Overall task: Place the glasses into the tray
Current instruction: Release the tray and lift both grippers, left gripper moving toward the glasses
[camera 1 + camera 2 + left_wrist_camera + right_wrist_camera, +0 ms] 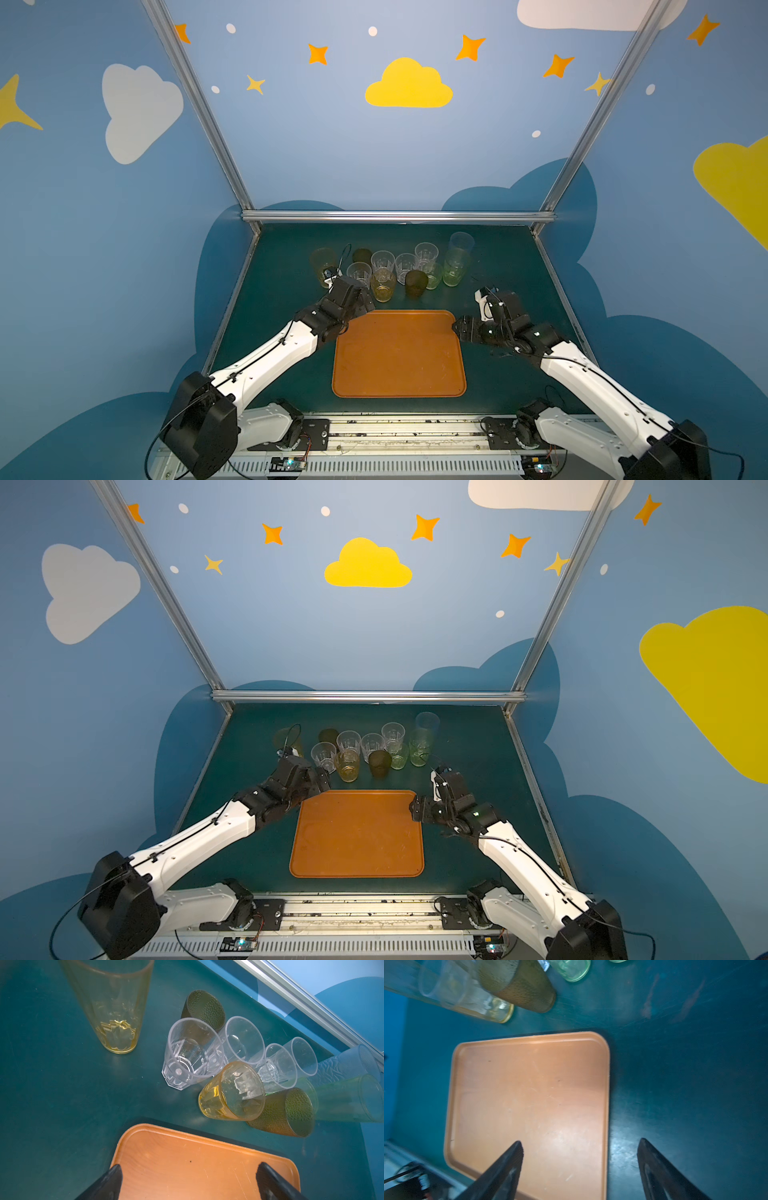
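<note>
Green counter, with the orange tray sitting bare in the middle. The glasses are all bunched upright just behind it, many touching. They look light, slick and tippy, so I'd pinch one wall at the rim, starting with the amber one nearest the tray. Left fingers and right fingers are both spread wide, holding nothing.
</note>
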Motion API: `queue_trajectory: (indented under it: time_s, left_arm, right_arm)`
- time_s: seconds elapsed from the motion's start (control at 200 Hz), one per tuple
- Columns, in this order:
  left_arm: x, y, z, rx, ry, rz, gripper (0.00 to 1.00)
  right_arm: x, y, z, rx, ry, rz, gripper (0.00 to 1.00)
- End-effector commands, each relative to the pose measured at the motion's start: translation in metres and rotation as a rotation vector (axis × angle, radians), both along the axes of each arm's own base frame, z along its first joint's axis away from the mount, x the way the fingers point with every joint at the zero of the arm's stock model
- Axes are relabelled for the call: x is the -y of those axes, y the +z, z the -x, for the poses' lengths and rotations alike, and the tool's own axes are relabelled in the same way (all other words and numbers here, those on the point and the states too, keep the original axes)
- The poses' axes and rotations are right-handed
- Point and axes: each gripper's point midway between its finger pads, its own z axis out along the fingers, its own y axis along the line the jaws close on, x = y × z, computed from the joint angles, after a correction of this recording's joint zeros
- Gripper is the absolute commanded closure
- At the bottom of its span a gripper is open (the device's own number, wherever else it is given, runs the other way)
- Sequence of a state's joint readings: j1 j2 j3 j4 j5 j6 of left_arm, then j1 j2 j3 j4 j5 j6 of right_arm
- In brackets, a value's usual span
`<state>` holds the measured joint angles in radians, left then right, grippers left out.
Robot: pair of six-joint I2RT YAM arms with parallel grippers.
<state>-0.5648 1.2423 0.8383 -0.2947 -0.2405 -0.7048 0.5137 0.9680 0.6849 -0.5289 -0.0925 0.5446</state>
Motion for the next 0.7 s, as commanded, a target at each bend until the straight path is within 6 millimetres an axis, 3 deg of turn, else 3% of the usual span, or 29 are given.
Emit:
queue_trajectory:
  time_s: [0.0, 0.21, 0.29, 0.31, 0.375, 0.481, 0.501, 0.606, 0.691]
  left_arm:
    - [-0.007, 0.008, -0.013, 0.011, 0.013, -0.013, 0.0]
    - [-0.02, 0.007, -0.035, -0.016, 0.047, -0.022, 0.0]
    - [-0.02, 0.005, -0.043, -0.01, 0.03, -0.046, 0.0]
    - [-0.021, 0.005, -0.044, -0.007, 0.035, -0.058, 0.0]
    - [-0.026, 0.002, -0.05, 0.005, 0.041, -0.085, 0.02]
    - [-0.031, -0.002, -0.057, 0.012, 0.06, -0.091, 0.14]
    - [-0.031, -0.003, -0.058, 0.012, 0.062, -0.092, 0.18]
    - [-0.032, -0.008, -0.065, 0.001, 0.068, -0.101, 0.3]
    - [-0.032, -0.012, -0.07, -0.019, 0.072, -0.114, 0.35]
  right_arm:
    - [-0.013, 0.007, 0.006, 0.008, 0.019, -0.115, 0.15]
    - [-0.024, 0.019, 0.004, 0.014, 0.051, -0.167, 0.14]
    - [-0.023, 0.015, 0.005, -0.012, 0.04, -0.165, 0.14]
    - [-0.026, 0.024, 0.001, 0.006, 0.041, -0.178, 0.14]
    - [-0.028, 0.028, 0.001, 0.015, 0.047, -0.197, 0.14]
    - [-0.032, 0.039, 0.0, 0.064, 0.069, -0.235, 0.14]
    - [-0.03, 0.03, 0.003, 0.051, 0.063, -0.225, 0.15]
    - [-0.021, 0.033, 0.001, 0.084, 0.036, -0.195, 0.14]
    - [-0.017, 0.038, -0.001, 0.108, 0.025, -0.178, 0.14]
